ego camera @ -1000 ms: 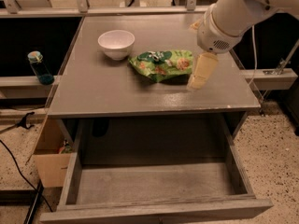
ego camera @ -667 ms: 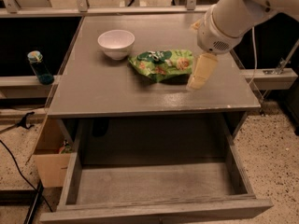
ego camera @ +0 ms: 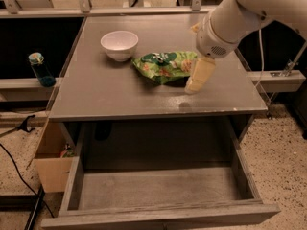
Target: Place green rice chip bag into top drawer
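The green rice chip bag [ego camera: 165, 65] lies crinkled on the grey tabletop [ego camera: 120, 92], just right of a white bowl [ego camera: 119, 44]. My gripper [ego camera: 197, 78] hangs from the white arm at the bag's right end, its pale fingers pointing down toward the tabletop beside the bag. The bag rests on the table and does not look lifted. Below the tabletop the top drawer [ego camera: 158, 188] is pulled out wide, its flat grey bottom bare.
A tan cardboard box [ego camera: 50, 169] stands on the floor left of the drawer. A blue bottle [ego camera: 40, 69] sits on a ledge at the left. Cables lie on the speckled floor at the left, and a rail runs along the table's back.
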`<state>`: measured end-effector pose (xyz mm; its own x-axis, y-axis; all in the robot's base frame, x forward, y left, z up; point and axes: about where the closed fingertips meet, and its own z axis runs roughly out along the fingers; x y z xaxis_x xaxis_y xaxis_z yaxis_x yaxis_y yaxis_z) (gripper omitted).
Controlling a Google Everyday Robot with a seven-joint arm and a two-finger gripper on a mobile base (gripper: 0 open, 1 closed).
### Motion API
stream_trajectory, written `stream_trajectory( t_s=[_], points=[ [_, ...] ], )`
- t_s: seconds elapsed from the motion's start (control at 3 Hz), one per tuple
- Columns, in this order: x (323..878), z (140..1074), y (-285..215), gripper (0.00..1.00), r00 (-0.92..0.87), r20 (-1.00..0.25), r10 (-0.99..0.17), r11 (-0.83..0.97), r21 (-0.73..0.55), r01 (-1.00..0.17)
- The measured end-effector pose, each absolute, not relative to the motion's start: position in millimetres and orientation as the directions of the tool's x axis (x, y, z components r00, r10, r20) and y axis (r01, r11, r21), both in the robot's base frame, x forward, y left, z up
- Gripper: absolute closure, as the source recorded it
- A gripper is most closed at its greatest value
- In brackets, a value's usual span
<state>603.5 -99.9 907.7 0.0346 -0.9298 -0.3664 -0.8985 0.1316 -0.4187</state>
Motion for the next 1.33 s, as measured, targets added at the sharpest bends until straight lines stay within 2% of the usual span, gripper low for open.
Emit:
stream_trajectory(
  t_s=[1.33],
  points=[
    [668, 876, -69, 0.00, 0.083, -0.400, -0.913, 0.112, -0.441, -0.890]
  ],
)
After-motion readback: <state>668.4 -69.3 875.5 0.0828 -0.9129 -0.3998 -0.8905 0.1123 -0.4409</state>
